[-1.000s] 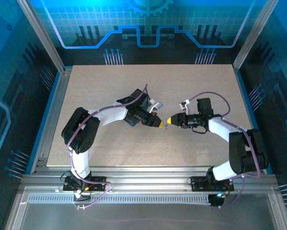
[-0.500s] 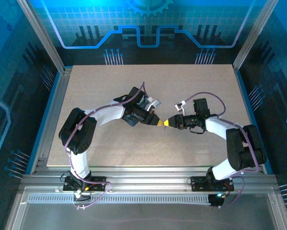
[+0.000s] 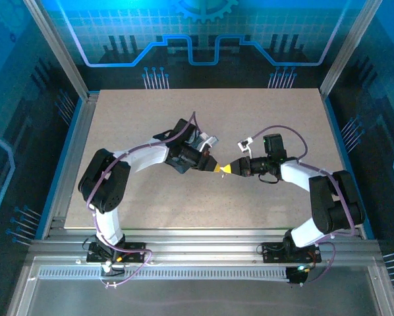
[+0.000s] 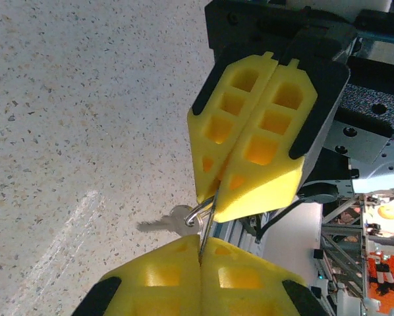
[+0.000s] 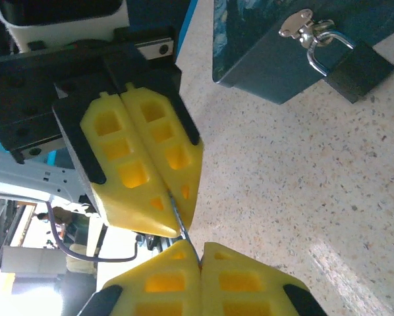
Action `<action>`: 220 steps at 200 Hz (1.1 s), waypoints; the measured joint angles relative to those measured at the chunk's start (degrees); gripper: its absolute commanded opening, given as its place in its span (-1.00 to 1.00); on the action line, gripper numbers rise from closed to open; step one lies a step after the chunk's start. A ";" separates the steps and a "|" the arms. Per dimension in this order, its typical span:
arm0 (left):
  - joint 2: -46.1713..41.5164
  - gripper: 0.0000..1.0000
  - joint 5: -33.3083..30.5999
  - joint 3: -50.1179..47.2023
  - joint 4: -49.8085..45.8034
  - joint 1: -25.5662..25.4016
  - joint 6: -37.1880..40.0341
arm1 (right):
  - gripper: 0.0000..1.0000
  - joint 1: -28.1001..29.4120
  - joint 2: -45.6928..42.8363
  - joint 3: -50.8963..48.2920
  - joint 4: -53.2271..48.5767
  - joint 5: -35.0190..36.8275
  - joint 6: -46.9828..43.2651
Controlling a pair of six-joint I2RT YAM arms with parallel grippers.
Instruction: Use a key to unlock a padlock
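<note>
From above, two arms reach over the tabletop and meet tip to tip near its middle. The left pincer and the right pincer touch, or nearly touch, at their yellow points. The small things between them are too tiny to make out from here.

The left wrist camera has the left pincer's own two yellow fingers pressed together at the bottom of the picture. The right pincer points down at them from above, its two fingers also pressed together. A thin silvery ring bridges the short gap between them. One side of it runs into the seam of the left pincer and its top sits at the tip of the right pincer, so both are clamped on it. One key hangs off the ring to the left of both tips, clear of the fingers and above the speckled surface.

In the right wrist camera the same ring is a thin edge-on line caught between the two closed pincers. Beyond the right pincer, up and to its right, stands one dark blue box with one silvery latch. One padlock hangs from that latch by its shackle, well apart from both pincers, with its dark body lying against the box wall.
</note>
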 measured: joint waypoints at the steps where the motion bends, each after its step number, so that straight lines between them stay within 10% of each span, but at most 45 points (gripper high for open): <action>1: 0.00 -0.69 0.02 -0.02 0.02 0.00 0.02 | -1.00 0.00 -0.02 -0.04 0.09 -0.02 0.02; 47: -1.46 -0.06 -2.69 -2.64 2.12 2.40 -2.71 | -1.00 0.00 -1.18 -1.44 1.29 0.00 0.61; 155: -6.43 -0.08 -11.80 -3.69 3.43 3.34 -6.56 | -1.00 -0.02 -2.12 -1.64 -1.07 0.52 0.00; 220: -12.96 -0.07 -26.36 -5.03 -0.42 -1.84 11.56 | -1.00 -0.02 3.30 9.60 -11.91 1.01 1.46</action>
